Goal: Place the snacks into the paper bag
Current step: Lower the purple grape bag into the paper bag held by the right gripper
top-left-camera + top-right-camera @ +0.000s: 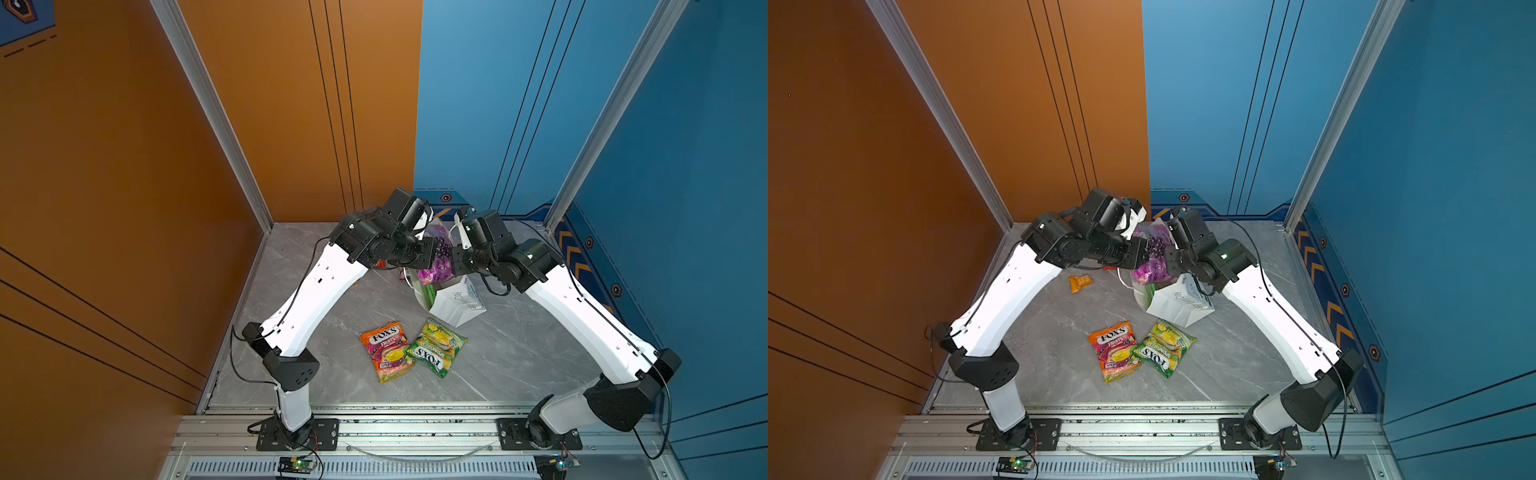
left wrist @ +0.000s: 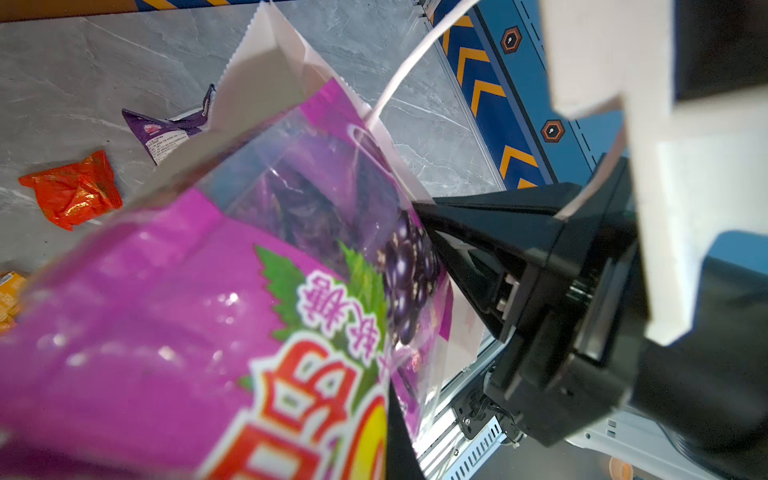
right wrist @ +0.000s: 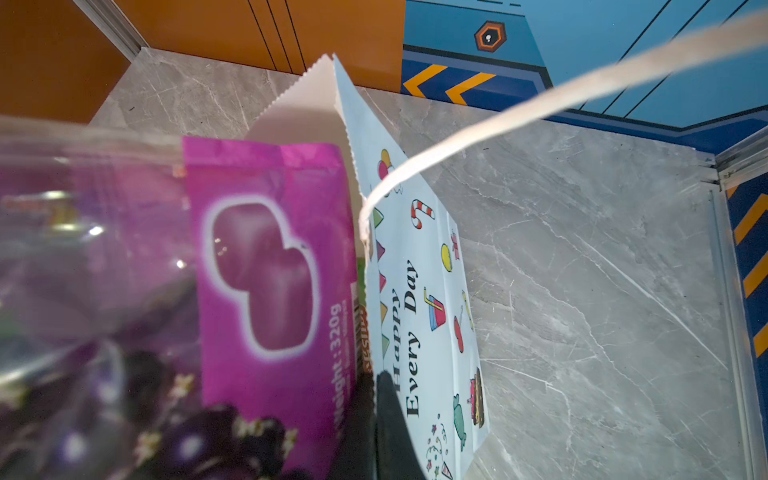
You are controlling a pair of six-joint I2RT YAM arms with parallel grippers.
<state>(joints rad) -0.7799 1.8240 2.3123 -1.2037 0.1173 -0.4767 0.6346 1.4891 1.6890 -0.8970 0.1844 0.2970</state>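
- Three small packets lie on the table left of the paper bag (image 1: pixel 455 301): an orange one (image 1: pixel 1079 283) farthest out, a red-orange one (image 2: pixel 72 189) nearer, and a small purple one (image 2: pixel 166 133) just beside the bag.
- Left gripper (image 2: pixel 392 419): jaws closed on the purple grape candy packet (image 1: pixel 438 266), above the bag's mouth.
- Purple grape candy packet: held tilted. Its lower end is at the bag's mouth and against the inner wall. Its upper part is above the rim.
- Orange FOX'S bag (image 1: pixel 386 351): flat on the table in front of the paper bag, to its left and apart from it.
- Green FOX'S bag (image 1: pixel 436 347): flat on the table directly in front of the paper bag, touching the orange FOX'S bag.
- Paper bag: stands on the table with its mouth open. A green packet (image 1: pixel 429 294) shows inside.
- Right gripper (image 2: pixel 428 212): jaws pinched on the bag's right-hand wall at the rim.
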